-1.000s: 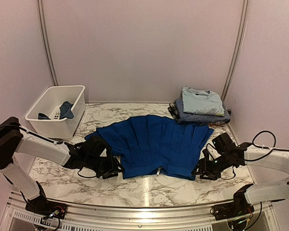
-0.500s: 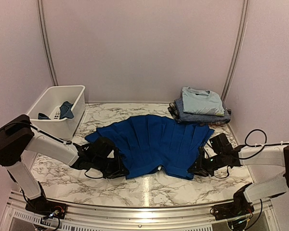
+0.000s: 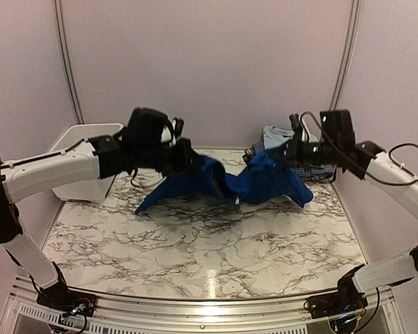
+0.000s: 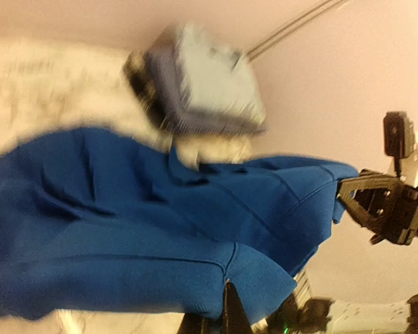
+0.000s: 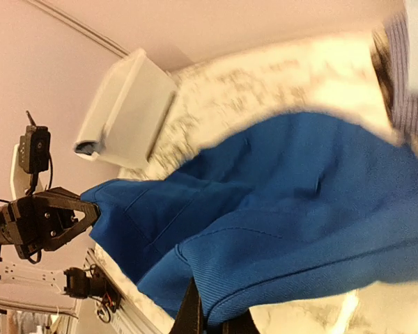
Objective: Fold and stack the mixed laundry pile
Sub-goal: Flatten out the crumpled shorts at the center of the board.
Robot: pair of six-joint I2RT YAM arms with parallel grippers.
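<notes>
— Well, both sets are closed. The left fingers (image 5: 73,202) are pinched tight on one corner of the royal blue garment (image 3: 265,184), and the right fingers (image 4: 362,182) on the opposite corner.

— Where's the cloth?

— Held up over the far side of the desk (image 3: 195,257). It sags in the middle, and its lower left edge seems to touch the marble. The folded stack (image 4: 202,83) sits just behind it.

— Risks?

— The grips look shallow, though the wrist views are blurred, so I can't say how much fabric is caught. If the arms spread wider, a corner could slip free. The right end hangs close to the stack, so carried further back it might drag across and skew the top shirt. Uneven hands would mean a crooked fold.

— White bin (image 3: 80,189)?

— Well off to the left, no concern.
</notes>
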